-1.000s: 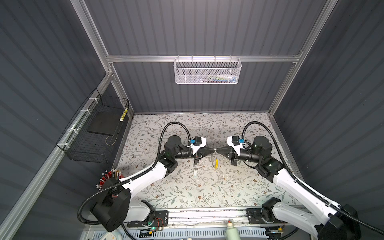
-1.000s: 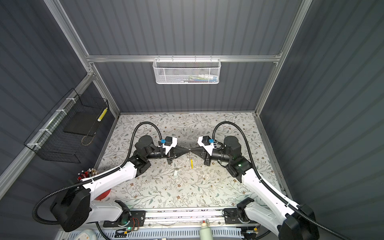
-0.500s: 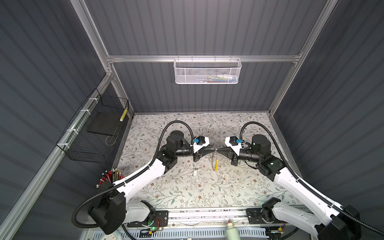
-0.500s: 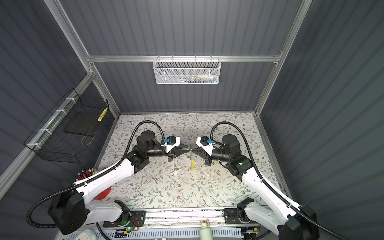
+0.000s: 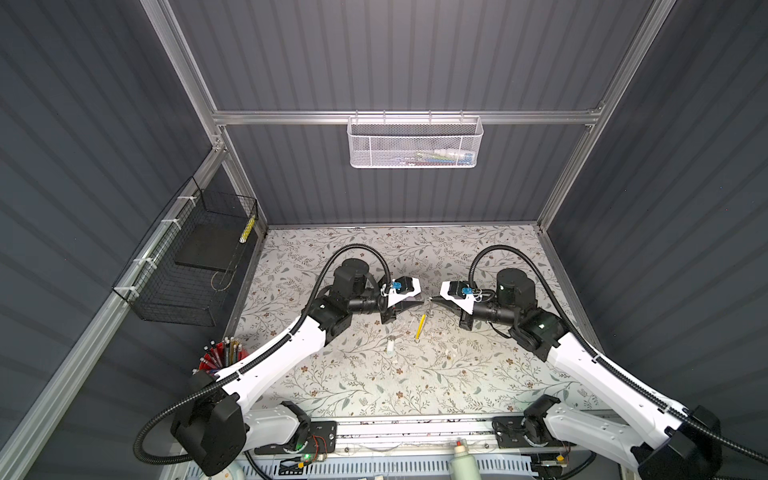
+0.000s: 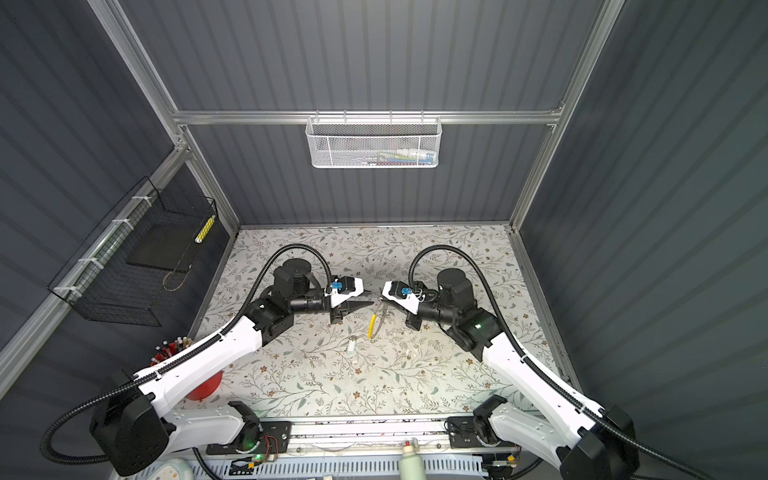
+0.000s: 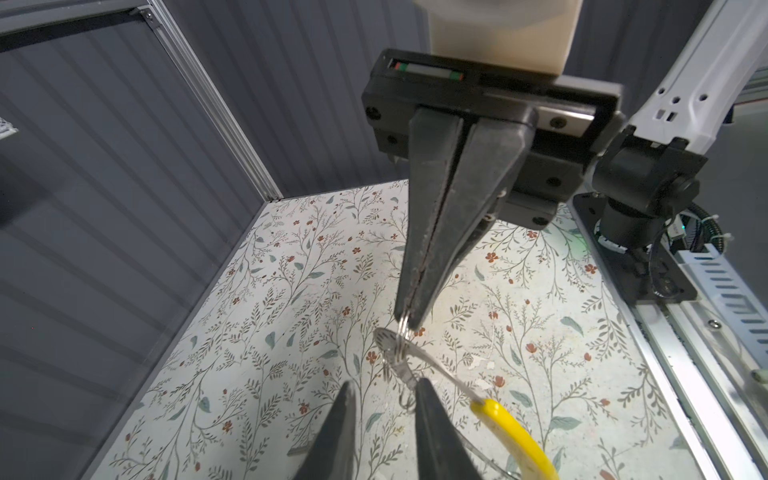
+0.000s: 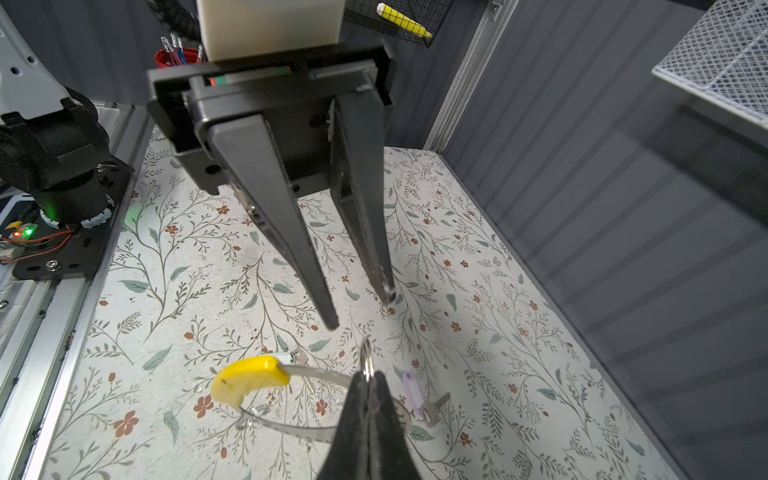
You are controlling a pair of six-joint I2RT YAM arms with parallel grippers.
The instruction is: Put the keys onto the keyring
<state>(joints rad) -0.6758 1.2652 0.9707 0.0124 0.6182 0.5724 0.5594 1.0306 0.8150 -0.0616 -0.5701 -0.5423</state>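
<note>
**Inspector:** Type of premises?

**Assessor:** Robotics laboratory test cell, not a home or a shop.

**Inspector:** Grounds?

**Assessor:** An aluminium frame (image 5: 407,117) carries dark ribbed wall panels (image 5: 374,54) on the left, far and right sides. Two white-and-black arms, the left arm (image 5: 282,357) and the right arm (image 5: 602,378), are mounted on a rail (image 5: 415,428) at the near edge, with exposed wiring (image 5: 316,442). The table (image 5: 374,386) has a floral pattern. A white mesh basket (image 5: 415,143) hangs on the far wall and a black wire basket (image 5: 187,266) on the left wall. A red cup (image 6: 203,384) of pens stands near left.

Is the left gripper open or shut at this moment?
Open. In the right wrist view the left gripper has its two fingers standing apart, with a clear gap between the tips and nothing pinched there.
</note>
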